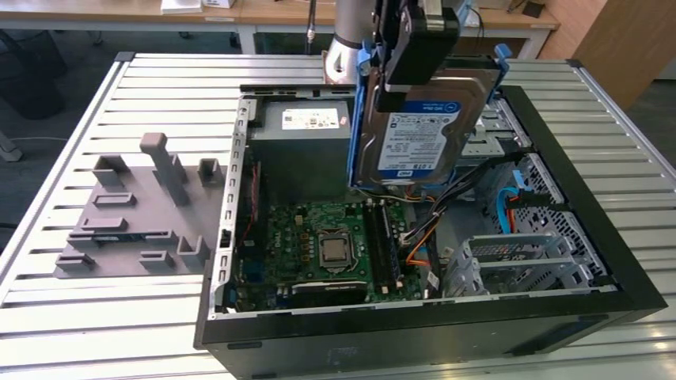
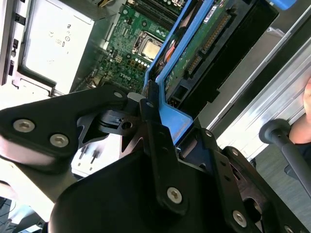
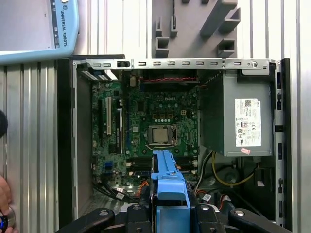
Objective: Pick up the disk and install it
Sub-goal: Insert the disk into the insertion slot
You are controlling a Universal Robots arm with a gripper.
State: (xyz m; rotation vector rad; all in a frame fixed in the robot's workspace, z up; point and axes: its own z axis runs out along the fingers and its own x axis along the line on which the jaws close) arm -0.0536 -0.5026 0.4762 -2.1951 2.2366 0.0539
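Disk: the disk (image 1: pixel 420 133) hangs on edge above the open case (image 1: pixel 423 326), its labelled face towards the exterior view and its top tipped slightly to the exterior view's right.
Disk position: in the exterior view it covers part of the power supply (image 1: pixel 301 134), and its lower edge sits over the far end of the motherboard (image 1: pixel 317 237). It looks clear of both, though I cannot tell how far above them it is.
Rails: a blue rail (image 2: pixel 164 68) runs along the disk's side, and the green circuit side of the disk (image 2: pixel 204 43) shows beside it in the second wrist view. In the first wrist view the rail (image 3: pixel 167 180) is seen end-on.
Gripper: the gripper (image 1: pixel 408 82) has the disk by its upper end.
Fingers: the black fingers (image 2: pixel 154 130) are pinched onto the blue rail end from both sides, with no gap between pad and plastic.
Case: it lies on its side with the cover off. The processor (image 1: pixel 336 250) sits mid-board, and a metal drive cage (image 1: pixel 523 261) is at the exterior view's right.
Table: the case rests on a slatted metal table (image 1: pixel 106 317).
Fixture: a grey fixture (image 1: pixel 138 214) with upright blocks lies beside the case at the exterior view's left.
Person: a hand (image 2: pixel 307 104) is at the table's edge.
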